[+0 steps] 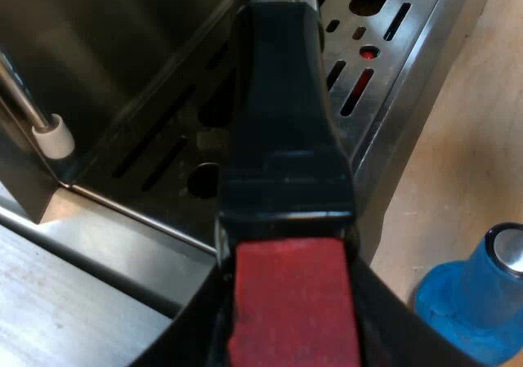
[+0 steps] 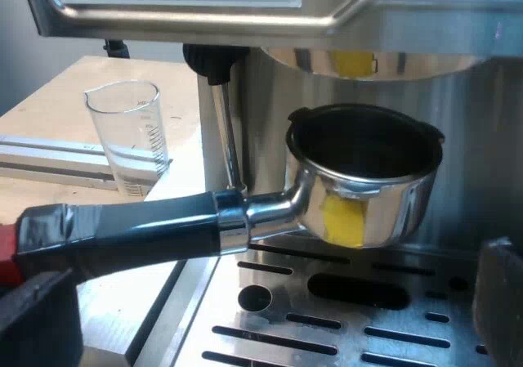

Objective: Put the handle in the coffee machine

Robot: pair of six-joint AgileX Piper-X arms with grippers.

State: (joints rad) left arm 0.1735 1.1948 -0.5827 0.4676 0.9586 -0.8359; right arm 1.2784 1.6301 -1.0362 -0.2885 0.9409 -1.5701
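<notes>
The left gripper (image 1: 286,302) is grasping the holder (image 2: 359,187) by the red end (image 1: 294,318) of its dark handle (image 1: 282,122); its two black fingers (image 1: 192,326) are pressing on this red end from both sides. In the left wrist view the handle is reaching out over the slotted metal drip tray (image 1: 392,48) of the coffee machine (image 2: 245,15). The steam pipe (image 1: 49,130) with its white tip is hanging near the tray's inner edge. A blue tamper (image 1: 482,293) is standing on the wooden table (image 1: 466,138), just beside the tray. In the right wrist view the holder's round metal cup is hanging right under the machine's brew head (image 2: 368,56), with a narrow gap showing between its dark rim and the head, so it is not locked in. The cup is staying level above the tray and not touching it, and it is carrying a yellow patch (image 2: 341,220) on its side. The right gripper (image 2: 270,310) is hovering in front of the machine with its fingers (image 2: 37,322) spread wide apart and gripping nothing. A clear measuring glass (image 2: 127,134) is standing upright on the table beside the machine, behind the handle.
</notes>
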